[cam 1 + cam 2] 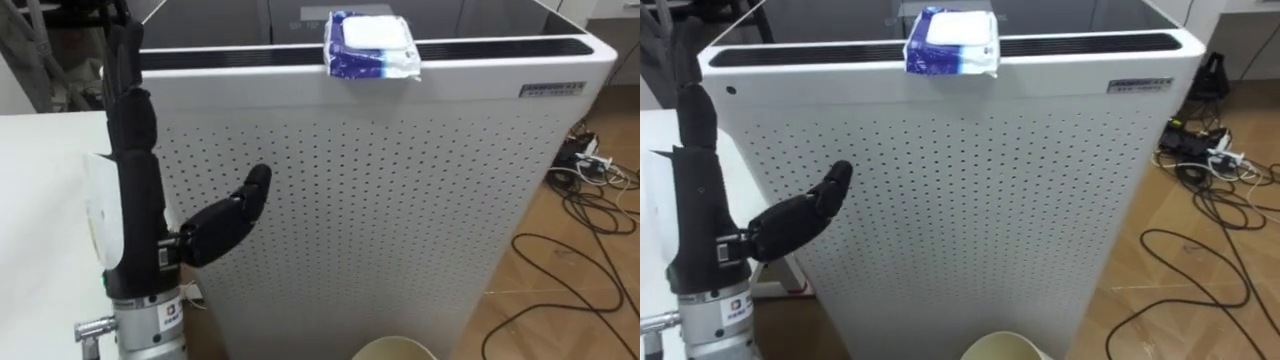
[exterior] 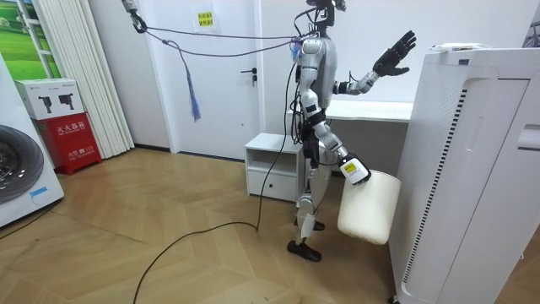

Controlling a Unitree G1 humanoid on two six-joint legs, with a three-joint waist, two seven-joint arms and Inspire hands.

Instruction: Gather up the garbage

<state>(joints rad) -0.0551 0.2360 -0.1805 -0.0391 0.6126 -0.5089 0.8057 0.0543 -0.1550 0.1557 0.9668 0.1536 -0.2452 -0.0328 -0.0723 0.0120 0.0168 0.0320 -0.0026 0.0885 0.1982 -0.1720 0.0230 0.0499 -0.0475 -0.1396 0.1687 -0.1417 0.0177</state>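
Standing on the wood floor (image 2: 169, 253), the robot faces a tall white perforated cabinet (image 1: 380, 200), just in front of it. We log the pack of wipes (image 1: 370, 45), blue and white, lying flat on the cabinet's top at the near edge, touched by neither hand. We see the left hand (image 1: 135, 170) raised upright at the left, left of the pack, fingers straight and together, thumb spread toward the panel, holding nothing. In the room view the right hand (image 2: 353, 171) hangs low at the rim of a cream bin (image 2: 369, 207) that is off the floor; it is clamped there. A white table (image 1: 40, 200) lies left.
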